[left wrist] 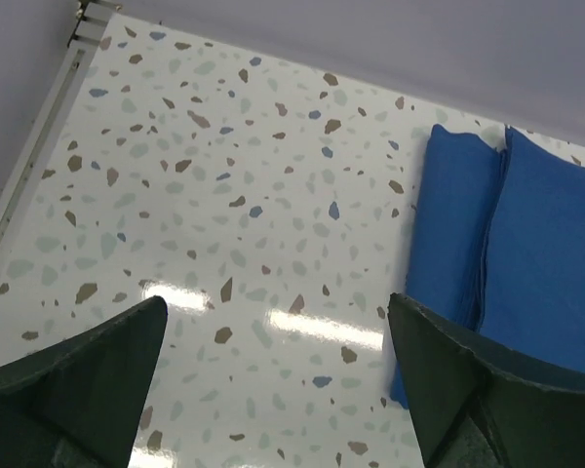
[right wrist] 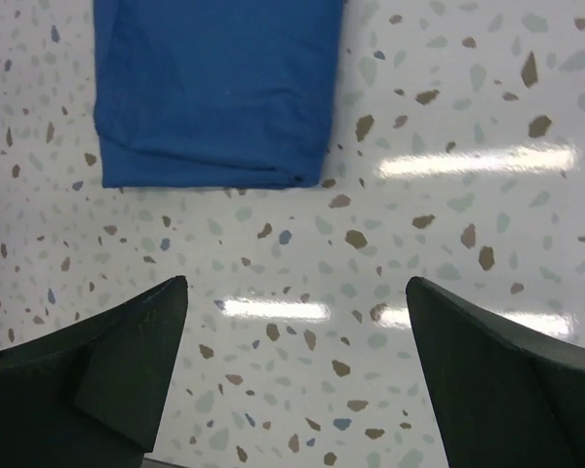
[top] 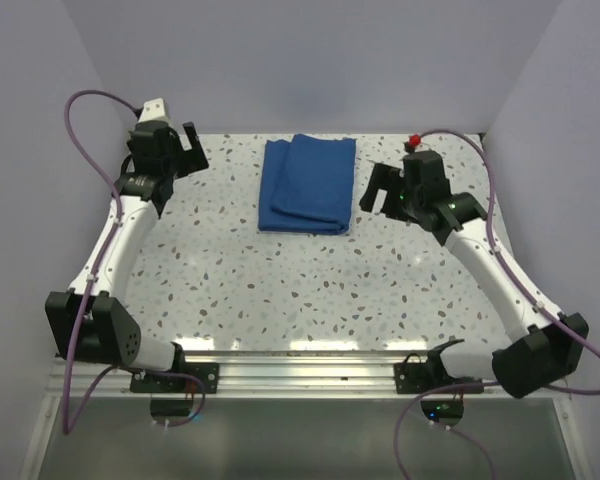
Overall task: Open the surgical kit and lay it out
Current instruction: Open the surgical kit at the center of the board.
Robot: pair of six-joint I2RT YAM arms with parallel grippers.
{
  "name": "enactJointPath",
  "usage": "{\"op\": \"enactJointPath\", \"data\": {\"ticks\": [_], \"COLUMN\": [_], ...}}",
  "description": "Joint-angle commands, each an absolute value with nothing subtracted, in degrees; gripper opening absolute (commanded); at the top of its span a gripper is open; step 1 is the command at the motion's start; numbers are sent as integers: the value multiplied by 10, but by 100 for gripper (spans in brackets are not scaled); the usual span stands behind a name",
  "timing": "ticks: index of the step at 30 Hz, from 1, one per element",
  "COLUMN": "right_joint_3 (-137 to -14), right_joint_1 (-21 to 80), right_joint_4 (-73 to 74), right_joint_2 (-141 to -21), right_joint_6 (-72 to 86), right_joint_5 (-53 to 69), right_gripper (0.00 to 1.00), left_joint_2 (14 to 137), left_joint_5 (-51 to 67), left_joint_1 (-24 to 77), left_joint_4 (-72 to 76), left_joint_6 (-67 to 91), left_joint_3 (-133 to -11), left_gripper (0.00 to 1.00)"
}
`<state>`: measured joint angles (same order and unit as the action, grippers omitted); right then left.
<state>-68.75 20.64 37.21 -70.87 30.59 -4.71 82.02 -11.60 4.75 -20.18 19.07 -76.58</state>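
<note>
since the blue wrap [top: 307, 184] lies folded and limp on the counter [top: 280, 290], pinch a loose top edge; both arms' fingers [left wrist: 88, 380] stand apart, empty.

Both arms are stretching forward. The left gripper [top: 192, 150] and the right gripper [top: 381, 191] are holding their fingers wide apart.
</note>
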Motion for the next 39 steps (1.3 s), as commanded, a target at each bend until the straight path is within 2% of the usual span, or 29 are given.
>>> {"op": "enactJointPath", "data": {"ticks": [1,4,8,17,23,28,30,31,34,35,36,37,39], "right_joint_3": [-794,-934,-1142,-1445,-1451,-1465,-1463,-1451,-1430,-1426,-1422,-1421,-1423], "right_joint_1": [256,328,378,415,415,413,413,414,414,413,413,413,407], "right_joint_4": [381,436,524,580,510,516,522,520,517,513,511,511,516], "right_joint_2": [-787,-904,-1065,-1375,-1446,-1493,-1500,-1501,-1485,-1477,-1470,-1456,-1439], "right_joint_6": [274,234,234,231,219,217,227,235,244,245,244,241,242], "right_joint_5": [-48,-104,-130,-107,-128,-153,-160,-160,-172,-175,-175,-178,-179], "right_gripper": [98,98,98,98,99,98,86,71,39,22,15,5,0], "left_joint_2": [787,779,707,659,635,630,630,630,631,632,634,639,648], "left_joint_5": [-97,-4,-21,26,-23,-49,-50,-52,-61,-62,-61,-58,-48], "left_joint_1": [48,53,55,55,55,55,55,56,55,56,55,55,56], "left_joint_4": [-275,-308,-314,-341,-380,-411,-416,-420,-422,-420,-417,-409,-400], "left_joint_6": [218,219,276,264,245,246,249,250,252,253,255,257,258], "left_joint_3": [-785,-767,-704,-655,-656,-666,-664,-664,-666,-666,-668,-668,-675], "left_gripper": [100,100,100,100,100,100,100,100,100,100,100,100,100]}}
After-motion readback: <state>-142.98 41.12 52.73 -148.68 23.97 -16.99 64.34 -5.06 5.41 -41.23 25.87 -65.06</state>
